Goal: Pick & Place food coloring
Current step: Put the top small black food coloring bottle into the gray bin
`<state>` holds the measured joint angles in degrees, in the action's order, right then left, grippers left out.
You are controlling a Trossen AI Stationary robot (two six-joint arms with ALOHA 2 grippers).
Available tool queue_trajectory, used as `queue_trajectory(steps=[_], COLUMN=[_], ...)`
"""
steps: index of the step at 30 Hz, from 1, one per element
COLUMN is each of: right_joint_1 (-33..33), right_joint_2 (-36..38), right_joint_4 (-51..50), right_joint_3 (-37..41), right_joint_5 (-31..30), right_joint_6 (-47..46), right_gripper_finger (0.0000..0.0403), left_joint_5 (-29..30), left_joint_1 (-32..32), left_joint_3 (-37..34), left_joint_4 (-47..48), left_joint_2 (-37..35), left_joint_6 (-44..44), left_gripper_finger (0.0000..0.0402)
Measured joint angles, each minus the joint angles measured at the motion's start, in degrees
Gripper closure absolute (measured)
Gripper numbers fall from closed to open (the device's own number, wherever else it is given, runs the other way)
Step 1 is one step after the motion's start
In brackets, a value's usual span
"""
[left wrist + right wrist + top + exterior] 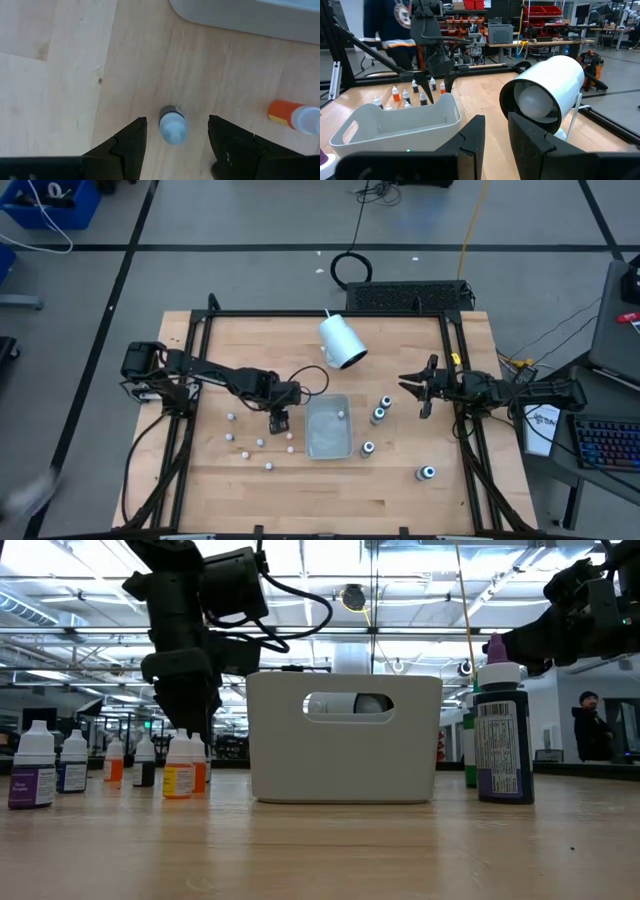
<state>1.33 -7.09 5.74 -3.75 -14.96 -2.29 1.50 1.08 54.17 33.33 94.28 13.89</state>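
Note:
Several tiny whitish food coloring bottles [260,443] stand upright on the wood left of the light-grey tray [312,442]; one more [342,413] shows inside the tray. Several larger dark bottles [378,415] stand right of the tray. My left gripper [280,422] points down, open, beside the tray's left wall. In the left wrist view its fingers [131,142] stand on either side of one small bottle [172,127] without touching it. My right gripper [418,388] hovers open, right of the dark bottles, facing the white lamp [550,90].
The white lamp sits sideways on its stand near the table's far edge. An orange-labelled bottle [287,114] stands close to the straddled one. In the low view a dark bottle [503,730] stands right of the tray [345,735]. A person [590,730] stands beyond the table.

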Motion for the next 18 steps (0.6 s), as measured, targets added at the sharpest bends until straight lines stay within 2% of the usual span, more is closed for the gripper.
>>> queue_trajectory(steps=[18], right_joint_1=[0.0], right_joint_2=[0.0], right_joint_4=[0.0], right_joint_3=[0.0], right_joint_5=[0.02], right_joint_6=[0.01], right_gripper_finger=[0.0325], left_joint_5=[-0.04], left_joint_1=[0.0], left_joint_3=[0.02], left_joint_4=[0.12], left_joint_2=[0.0], left_joint_6=[0.04], left_gripper_finger=[0.0188])
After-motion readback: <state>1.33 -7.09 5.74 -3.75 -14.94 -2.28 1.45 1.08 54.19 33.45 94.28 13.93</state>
